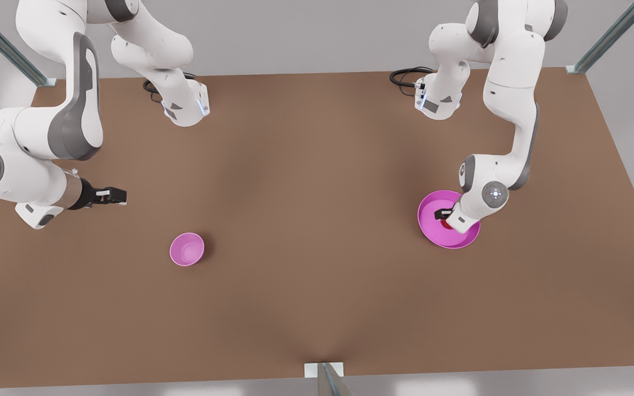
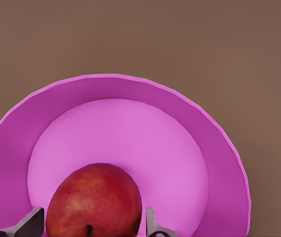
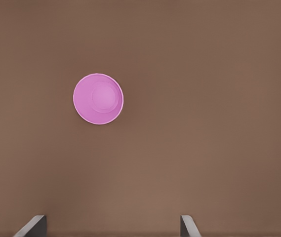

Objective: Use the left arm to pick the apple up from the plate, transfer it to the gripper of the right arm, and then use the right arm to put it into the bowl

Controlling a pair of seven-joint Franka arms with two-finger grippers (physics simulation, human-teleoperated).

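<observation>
- We see the bowl nearest, standing alone on the brown worktop, toward the front view's left.
- The left pincer is down in the plate on the right, fingers spread around the apple, not clenched.
- Farther left, the right pincer waits released above the worktop.

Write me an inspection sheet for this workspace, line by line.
Surface: brown table, flat.
Job's things: apple on the pink plate; pink bowl empty, standing apart at the front view's left.
Clutter: nothing seen.
Grippers: left gripper down over the plate, jaws open either side of the apple; right gripper waits above the table, jaws open.
Cables: black loops by both arm bases.
Surroundings: metal frame struts, grey walls.
</observation>
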